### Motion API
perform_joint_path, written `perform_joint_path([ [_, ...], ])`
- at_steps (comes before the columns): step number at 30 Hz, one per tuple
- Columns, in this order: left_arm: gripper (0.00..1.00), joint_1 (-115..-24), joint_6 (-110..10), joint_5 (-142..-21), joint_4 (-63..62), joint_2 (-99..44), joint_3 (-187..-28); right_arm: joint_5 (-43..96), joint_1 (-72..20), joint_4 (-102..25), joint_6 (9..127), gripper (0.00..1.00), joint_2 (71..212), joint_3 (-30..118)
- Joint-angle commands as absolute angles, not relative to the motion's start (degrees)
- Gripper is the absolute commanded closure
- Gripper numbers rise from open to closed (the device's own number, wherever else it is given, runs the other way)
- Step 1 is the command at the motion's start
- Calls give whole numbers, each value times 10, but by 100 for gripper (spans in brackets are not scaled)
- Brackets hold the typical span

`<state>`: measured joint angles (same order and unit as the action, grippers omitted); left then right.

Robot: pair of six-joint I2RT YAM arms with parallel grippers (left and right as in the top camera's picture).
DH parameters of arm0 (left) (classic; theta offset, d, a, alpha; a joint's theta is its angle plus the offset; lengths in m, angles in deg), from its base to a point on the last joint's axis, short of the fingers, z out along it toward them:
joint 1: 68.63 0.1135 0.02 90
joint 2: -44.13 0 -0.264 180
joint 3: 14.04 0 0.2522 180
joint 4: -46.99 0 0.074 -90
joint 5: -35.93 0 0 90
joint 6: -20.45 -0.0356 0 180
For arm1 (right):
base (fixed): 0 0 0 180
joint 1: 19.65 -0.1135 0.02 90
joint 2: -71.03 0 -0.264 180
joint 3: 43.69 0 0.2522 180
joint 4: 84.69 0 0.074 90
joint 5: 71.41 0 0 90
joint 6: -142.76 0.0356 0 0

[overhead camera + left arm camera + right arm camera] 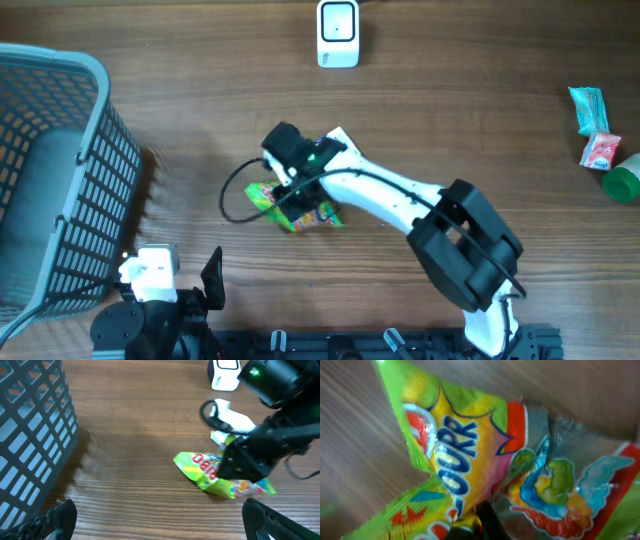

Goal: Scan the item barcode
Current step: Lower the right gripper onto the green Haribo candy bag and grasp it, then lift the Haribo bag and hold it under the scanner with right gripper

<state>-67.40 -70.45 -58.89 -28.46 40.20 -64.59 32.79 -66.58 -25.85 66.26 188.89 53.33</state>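
One candy bag (pixel 470 460) filled my right wrist view, green and yellow foil with "OUR" in blue letters and gummy figures printed beside it. It lay flat near the middle of the table (pixel 480 90), its foil crumpled. My right gripper (pixel 235 467) was down on it, fingers pressed together and pinching the bag's foil at its right part. A black cable looped out from that wrist just left of the bag.

My left gripper (pixel 159 510) hung near the table's front edge, toward the left corner. Its two fingers were spread as wide as they go, held nothing and touched nothing, well apart from the bag.

One white scanner (pixel 338 33) stood at the far edge, roughly in line with the bag. One grey mesh basket (pixel 95 160) occupied the left edge. At the right edge lay three small things close together: a teal packet (pixel 588 108), a red packet (pixel 600 151) and a green round object (pixel 624 182).
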Motion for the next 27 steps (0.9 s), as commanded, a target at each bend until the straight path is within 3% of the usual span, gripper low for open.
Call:
perform_joint_path([
  [1,0,-672,-697,-598,-283,402,-643,467,-619,-94,727,96,1882,604],
  [4,0,-672,-697,-598,-283,402,-643,531,-556,103,858,96,1865,665],
  [7,0,-672,-697,-598,-283,402,-643,601,-501,214,919,96,1863,667],
  [13,0,-672,-697,-598,-283,402,-643,752,-437,213,979,96,1863,664],
  [18,0,-672,-697,-598,-283,402,-643,770,-416,195,1195,96,1863,664],
  [20,0,-672,-697,-598,-283,402,-643,787,-408,164,1254,96,1863,664],
  [23,0,-672,-697,-598,-283,402,-643,787,-387,88,1432,95,1863,664],
  [27,0,-672,-697,-598,-283,402,-643,825,-360,21,1556,96,1864,664],
])
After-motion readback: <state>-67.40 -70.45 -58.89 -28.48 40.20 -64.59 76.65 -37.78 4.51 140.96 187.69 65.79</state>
